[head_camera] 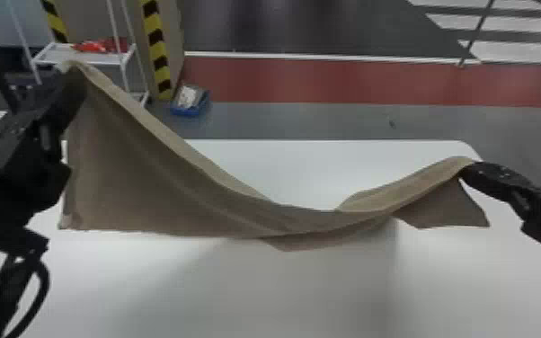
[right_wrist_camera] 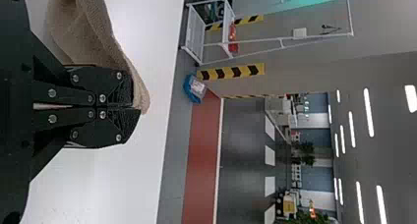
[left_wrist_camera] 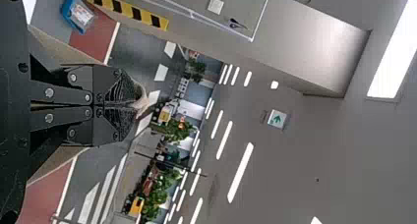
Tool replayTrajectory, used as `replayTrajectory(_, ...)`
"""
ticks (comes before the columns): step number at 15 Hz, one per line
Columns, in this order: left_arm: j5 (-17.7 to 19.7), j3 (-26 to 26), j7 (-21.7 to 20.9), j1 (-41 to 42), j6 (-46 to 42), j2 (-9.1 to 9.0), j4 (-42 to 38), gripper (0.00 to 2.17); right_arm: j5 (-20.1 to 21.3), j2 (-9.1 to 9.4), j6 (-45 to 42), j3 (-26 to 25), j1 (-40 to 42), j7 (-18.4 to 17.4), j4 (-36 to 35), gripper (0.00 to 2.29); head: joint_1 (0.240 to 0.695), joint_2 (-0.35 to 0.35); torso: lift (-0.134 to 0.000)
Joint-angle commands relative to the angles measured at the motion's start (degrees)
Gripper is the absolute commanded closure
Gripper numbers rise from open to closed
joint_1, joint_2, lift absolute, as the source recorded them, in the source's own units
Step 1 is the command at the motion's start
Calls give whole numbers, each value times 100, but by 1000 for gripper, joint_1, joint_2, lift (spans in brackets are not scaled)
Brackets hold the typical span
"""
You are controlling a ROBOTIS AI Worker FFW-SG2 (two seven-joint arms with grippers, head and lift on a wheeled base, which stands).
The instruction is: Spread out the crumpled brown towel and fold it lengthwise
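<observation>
Left jaws [head_camera: 74,74] raised high, right jaws [head_camera: 469,165] lower (towel [head_camera: 148,180] slung between)

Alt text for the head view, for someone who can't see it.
A brown towel sags between the robot's left and right jaws over a white table, its left end higher than its right. Beyond the table, a blue bin sits on the floor.

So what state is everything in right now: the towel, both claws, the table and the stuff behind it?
Brown towel: held up at both ends, sagging in the middle.
Left claw: shut on the towel.
Right claw: shut on the towel.
White table: level, under the towel.
Blue container: on the floor, something pale in it.
White rack: standing, red things on a shelf.
Ceiling lights: on.
</observation>
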Motion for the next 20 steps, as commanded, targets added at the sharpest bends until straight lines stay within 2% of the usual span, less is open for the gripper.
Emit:
replayTrajectory(1, -19, -28, -8, -296, 3, 5, 76, 1366, 2, -222, 211, -190, -697, -10, 566, 2078, 595, -103, -124)
replayTrajectory(2, -45, -99, -16, -489, 126, 5, 278, 1366, 239, -310, 193, -40, -952, -1, 1050, 2078, 579, -115, -124)
replayTrajectory(3, -28, -143, -34, -691, 144, 5, 603, 1366, 617, -459, 35, 338, -1260, 8, 1612, 2078, 564, -127, -124)
replayTrajectory(4, -89, -310, -60, -955, 179, 14, 937, 1366, 890, -486, -299, 505, -1506, 8, 2157, 2078, 557, -134, -124)
replayTrajectory(7, -282, -898, -78, -1974, 249, -48, 2124, 1366, 1074, -582, -1283, 777, -2385, -133, 3731, 2078, 557, -129, -124)
replayTrajectory(10, -177, -1153, -166, -3196, 249, -224, 3477, 1366, 1136, -714, -2057, 856, -3721, -511, 5269, 2078, 533, -130, -124)
replayTrajectory(11, -80, -1171, -333, -3565, 249, -285, 3776, 1366, 1127, -758, -2250, 821, -4151, -519, 5673, 2078, 517, -129, -124)
replayTrajectory(13, 227, -1101, -500, -4031, 249, -268, 4128, 1366, 1048, -820, -2549, 786, -4450, -396, 5866, 2078, 441, -130, -124)
replayTrajectory(14, 289, -1074, -553, -3978, 267, -206, 4057, 1366, 1013, -908, -2584, 839, -4318, -106, 5796, 2078, 416, -130, -124)
replayTrajectory(16, 359, -898, -605, -3284, 284, -39, 3644, 1366, 828, -1189, -2637, 874, -3474, 474, 5233, 2078, 381, -114, -124)
replayTrajectory(17, 298, -802, -553, -2704, 372, -22, 3293, 1366, 652, -1365, -2654, 856, -2868, 825, 4856, 2078, 398, -110, -124)
replayTrajectory(18, 139, -670, -553, -2036, 460, -22, 2985, 1366, 547, -1444, -2795, 803, -2288, 1001, 4522, 2078, 423, -107, -124)
replayTrajectory(20, -467, -714, -561, -1183, 407, -101, 2721, 1366, 389, -1567, -3428, 513, -1198, 1256, 4275, 2078, 517, -105, -124)
